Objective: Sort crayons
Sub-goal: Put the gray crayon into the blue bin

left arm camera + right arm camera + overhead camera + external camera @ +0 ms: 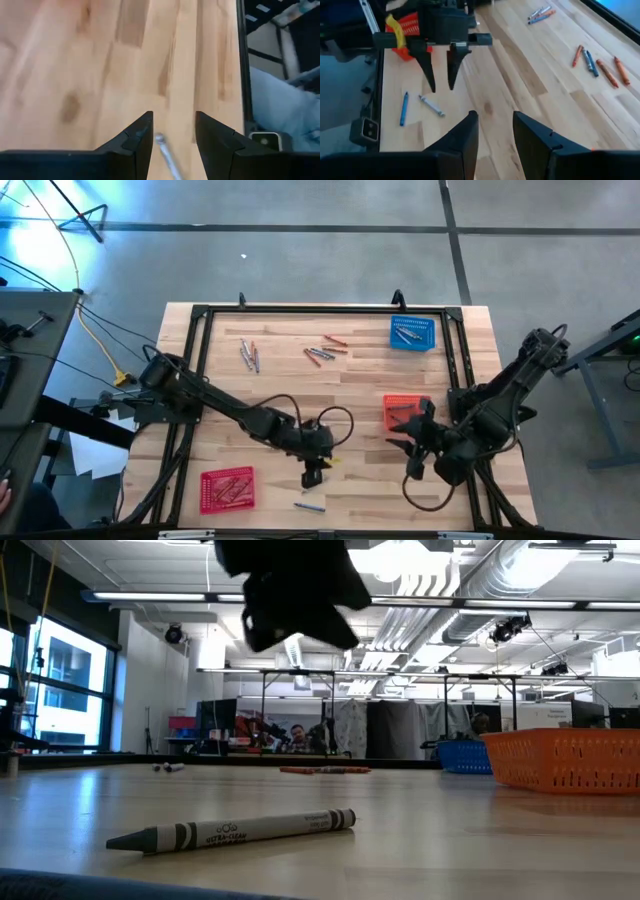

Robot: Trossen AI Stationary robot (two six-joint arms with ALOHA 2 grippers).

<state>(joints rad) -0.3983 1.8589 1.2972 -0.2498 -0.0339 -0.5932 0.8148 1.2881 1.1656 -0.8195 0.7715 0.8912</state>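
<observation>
**Left gripper over loose crayons**

Left gripper (312, 476) spread, empty, moving well above grey crayon (431, 106) near table's (350, 385) front edge; blue crayon (403, 108) beside it. Right gripper (412, 468) spread, empty, next to orange basket (405, 412). More crayons (325, 351) scattered mid-table, some in blue basket (413, 332) and red basket (228, 487).

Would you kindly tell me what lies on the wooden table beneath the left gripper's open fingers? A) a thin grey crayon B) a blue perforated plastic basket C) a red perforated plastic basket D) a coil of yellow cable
A: the left gripper passes open over the thin grey crayon, which lies on the wooden table apart from both fingers, with a blue crayon beside it.
</observation>
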